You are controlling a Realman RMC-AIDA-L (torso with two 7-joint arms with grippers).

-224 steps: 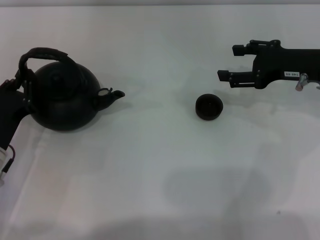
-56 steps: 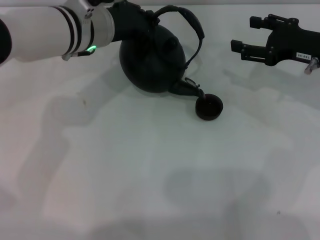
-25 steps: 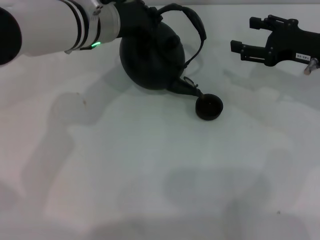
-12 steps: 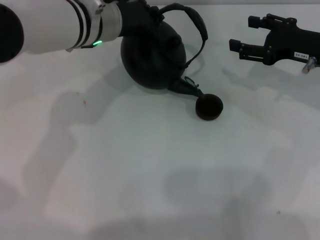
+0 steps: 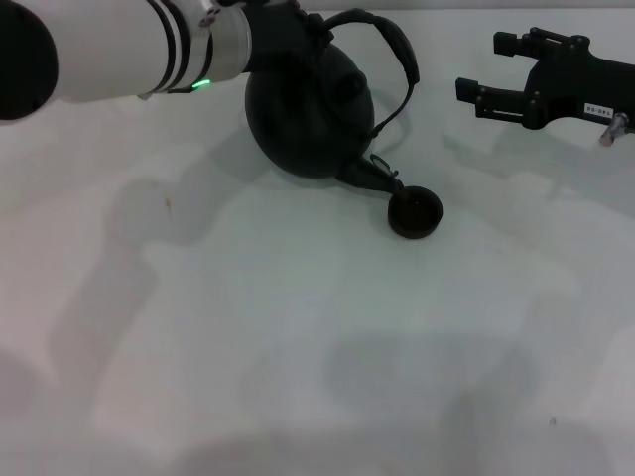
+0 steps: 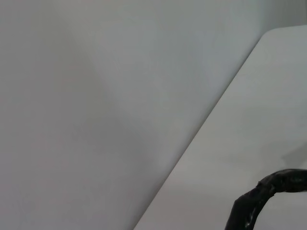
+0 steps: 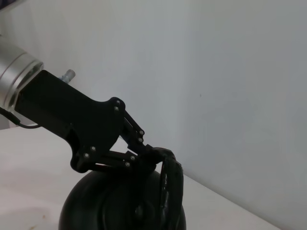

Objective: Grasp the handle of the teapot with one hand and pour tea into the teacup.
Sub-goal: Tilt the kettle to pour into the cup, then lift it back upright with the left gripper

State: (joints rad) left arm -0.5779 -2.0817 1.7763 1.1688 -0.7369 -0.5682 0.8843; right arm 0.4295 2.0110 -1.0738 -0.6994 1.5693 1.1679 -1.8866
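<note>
The black teapot [image 5: 308,114] hangs tilted at the back of the white table, its short spout [image 5: 380,178] pointing down at the rim of the small black teacup [image 5: 415,213]. My left gripper [image 5: 316,25] is shut on the arched handle [image 5: 399,61] at its upper end. The right wrist view shows this grip [image 7: 156,154], with the handle [image 7: 172,187] curving down over the teapot [image 7: 115,203]. A piece of the handle [image 6: 268,191] shows in the left wrist view. My right gripper [image 5: 480,65] is open and empty at the back right, apart from the cup.
The white table [image 5: 298,347] stretches in front of the cup. My left arm's white forearm [image 5: 109,50] crosses the back left corner. A pale wall [image 7: 230,72] stands behind the table.
The left arm and teapot have crept slightly to the right, spout still at the cup's rim. The cup has not moved; the right gripper is a little farther back than at first.
</note>
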